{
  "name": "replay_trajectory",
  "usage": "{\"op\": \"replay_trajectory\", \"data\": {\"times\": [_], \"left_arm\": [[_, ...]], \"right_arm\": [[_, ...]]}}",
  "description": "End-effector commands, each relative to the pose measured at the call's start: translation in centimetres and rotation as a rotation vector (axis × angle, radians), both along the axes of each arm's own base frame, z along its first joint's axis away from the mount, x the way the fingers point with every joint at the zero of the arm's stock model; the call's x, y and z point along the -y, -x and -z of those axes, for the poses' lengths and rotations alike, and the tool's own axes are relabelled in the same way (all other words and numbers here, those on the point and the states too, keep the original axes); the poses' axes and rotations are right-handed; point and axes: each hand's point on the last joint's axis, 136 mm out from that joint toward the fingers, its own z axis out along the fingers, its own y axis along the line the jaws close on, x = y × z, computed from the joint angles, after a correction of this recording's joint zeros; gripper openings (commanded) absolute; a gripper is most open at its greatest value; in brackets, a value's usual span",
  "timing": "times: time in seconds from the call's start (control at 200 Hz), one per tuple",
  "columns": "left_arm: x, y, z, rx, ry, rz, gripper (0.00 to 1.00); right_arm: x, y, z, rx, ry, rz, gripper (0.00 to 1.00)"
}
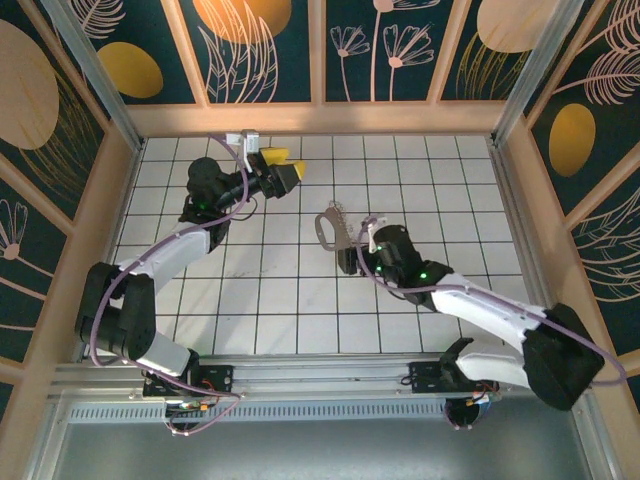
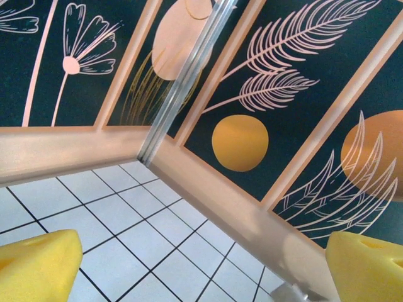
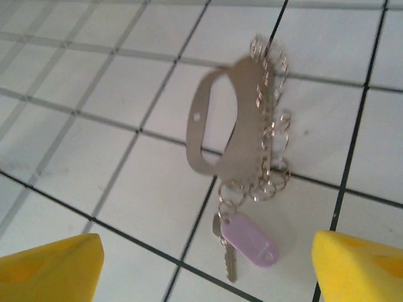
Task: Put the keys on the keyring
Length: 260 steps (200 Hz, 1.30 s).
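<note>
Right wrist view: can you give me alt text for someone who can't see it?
A silver oval keyring with a row of small wire loops lies on the white tiled floor, and a small key with a lilac tag seems linked at its near end. The right claw is open, its yellow pads at both bottom corners.

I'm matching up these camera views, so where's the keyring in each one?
Top external: keyring at picture centre, on the tiles.
Left wrist: faces the corner wall panels.
Right wrist: keyring upper middle, key beneath it in frame.
Shared landmark: black-lined white floor tiles.
</note>
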Motion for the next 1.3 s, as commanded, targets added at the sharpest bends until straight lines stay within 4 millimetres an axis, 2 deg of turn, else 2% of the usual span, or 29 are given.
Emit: {"op": "replay_trajectory", "data": {"times": [0.0,0.055,0.085,0.22,0.245,0.27,0.38,0.501,0.616,0.731,0.871,1.036,1.201,1.296], "left_arm": [[-0.7,1.1,-1.8,0.063,0.000,-0.007,0.99],[-0.9,1.3,-1.9,0.072,-0.009,-0.021,0.99],[-1.0,1.4,-2.0,0.075,-0.016,-0.030,0.99],[-2.1,1.8,-2.5,0.099,-0.038,-0.104,0.99],[-2.4,1.8,-2.5,0.100,-0.041,-0.123,0.99],[-2.7,1.8,-2.5,0.102,-0.045,-0.142,0.99],[-4.6,1.6,-2.1,0.110,-0.073,-0.274,0.99],[-7.5,2.6,-2.3,0.197,-0.056,-0.440,0.99],[-9.9,4.9,-2.9,0.336,-0.061,-0.558,0.99],[-13.1,5.0,-1.7,0.360,-0.181,-0.750,0.99],[-16.6,5.0,1.0,0.367,-0.317,-0.949,0.99],[-20.3,5.2,4.8,0.309,-0.391,-1.140,0.99],[-22.8,5.9,8.4,0.264,-0.430,-1.253,0.99],[-24.2,5.9,10.6,0.221,-0.469,-1.302,0.99]], "right_arm": [[1.5,-0.3,-2.4,0.023,-0.028,0.052,0.93],[2.2,-0.8,-3.8,0.053,-0.045,0.076,0.94],[2.8,-1.3,-4.7,0.077,-0.054,0.100,0.99],[5.8,-3.7,-7.6,0.146,-0.076,0.214,0.99],[5.9,-3.9,-8.1,0.153,-0.086,0.216,0.99],[7.0,-4.6,-8.4,0.162,-0.088,0.252,0.99],[9.6,-6.2,-10.4,0.236,-0.091,0.361,0.99],[12.2,-7.6,-12.1,0.310,-0.122,0.490,0.99],[13.6,-8.9,-12.0,0.332,-0.145,0.562,0.99],[15.2,-9.8,-11.5,0.372,-0.169,0.631,0.99],[17.0,-9.8,-10.6,0.464,-0.254,0.696,0.99],[18.9,-10.6,-9.0,0.467,-0.125,0.718,0.99],[20.3,-11.0,-8.3,0.489,-0.087,0.718,0.99],[22.1,-10.9,-7.7,0.493,-0.036,0.784,0.99]]}}
